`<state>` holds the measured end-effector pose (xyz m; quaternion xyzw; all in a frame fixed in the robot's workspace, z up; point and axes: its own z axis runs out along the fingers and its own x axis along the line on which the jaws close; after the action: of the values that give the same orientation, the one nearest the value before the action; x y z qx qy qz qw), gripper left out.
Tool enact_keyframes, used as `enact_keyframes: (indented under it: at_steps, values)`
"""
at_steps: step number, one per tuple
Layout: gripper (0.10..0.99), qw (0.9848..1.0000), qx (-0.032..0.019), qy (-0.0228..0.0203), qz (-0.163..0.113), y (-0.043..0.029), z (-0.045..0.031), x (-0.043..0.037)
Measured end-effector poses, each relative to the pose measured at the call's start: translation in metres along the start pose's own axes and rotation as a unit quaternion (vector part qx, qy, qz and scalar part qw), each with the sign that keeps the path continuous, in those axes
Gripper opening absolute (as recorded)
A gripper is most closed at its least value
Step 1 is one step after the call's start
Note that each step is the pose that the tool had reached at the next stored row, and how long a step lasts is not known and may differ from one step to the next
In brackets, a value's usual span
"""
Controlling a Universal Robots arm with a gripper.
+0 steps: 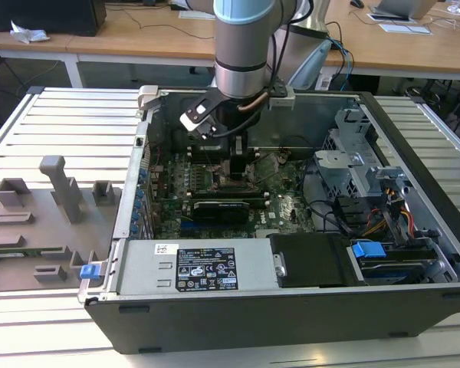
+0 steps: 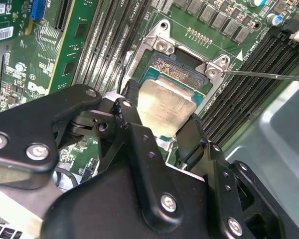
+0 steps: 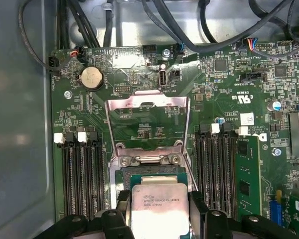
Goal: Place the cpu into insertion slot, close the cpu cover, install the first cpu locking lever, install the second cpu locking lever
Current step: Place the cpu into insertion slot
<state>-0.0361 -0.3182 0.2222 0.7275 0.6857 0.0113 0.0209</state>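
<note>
cpu (image 3: pixel 159 214), metal top up, in tool (image 3: pixel 159 199), at insertion slot (image 2: pixel 175 65)

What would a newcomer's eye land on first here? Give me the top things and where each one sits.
The silvery cpu stands out first, gripped between the black fingers right at the insertion slot in the middle of the green motherboard. Beyond it, the cpu cover stands flipped open off the slot. In the exterior view, the arm plunges into the open computer case.
</note>
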Motion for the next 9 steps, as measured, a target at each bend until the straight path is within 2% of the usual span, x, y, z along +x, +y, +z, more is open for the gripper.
enact_keyframes:
  at_steps: [9]
  values:
    - [0.545, 1.0000, 0.0000, 0.0000, -0.003, -0.0005, 0.0097, 0.0008]
